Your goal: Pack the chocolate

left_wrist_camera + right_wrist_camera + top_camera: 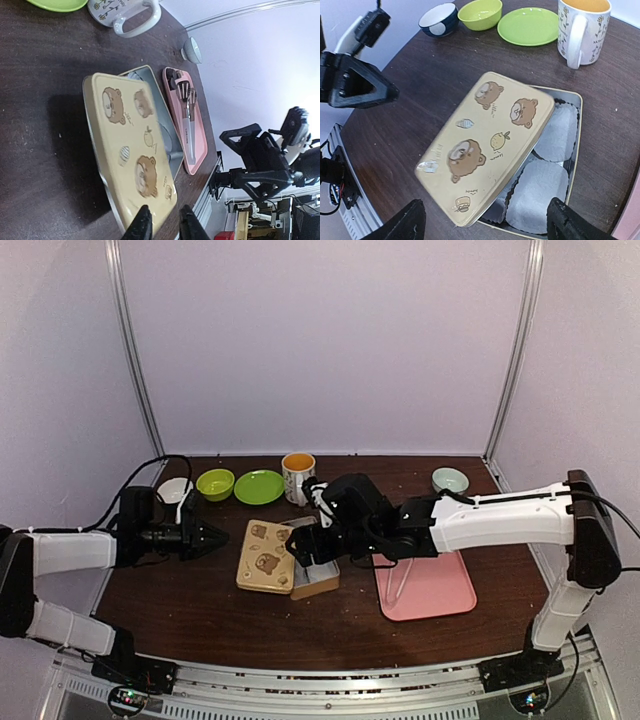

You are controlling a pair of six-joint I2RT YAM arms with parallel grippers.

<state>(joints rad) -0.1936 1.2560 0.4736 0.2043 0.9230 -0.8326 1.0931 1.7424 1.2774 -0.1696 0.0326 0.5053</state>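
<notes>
Left gripper [164, 211]: jaws a narrow slit apart, nothing between them. It sits off the tin's left side, not touching.
Right gripper [486, 214]: jaws spread wide, empty, hovering over the lid [485, 135].
1 tin base [574, 125], silver and open. The 1 tan bear-print lid lies skewed and tilted across it, covering the left part.
White pleated paper cups [540, 195] show in the uncovered part, at least 3.
Right of the tin: 1 pink tray [440, 600] with 1 pair of metal tongs [187, 112] lying lengthwise on it.
Chocolate [176, 79]: small dark brown lumps at the tray's far end, by the tong heads. Probably 2 or 3, but they're too small and shadowed in the left wrist view to count for sure. From above, the right arm covers that spot.
Far row, left to right: 1 white bowl with dark outside [438, 20], 1 green bowl [215, 483], 1 green plate [259, 486], 1 floral mug [298, 476] with orange inside, and 1 pale teal bowl [450, 480] well apart at right.
</notes>
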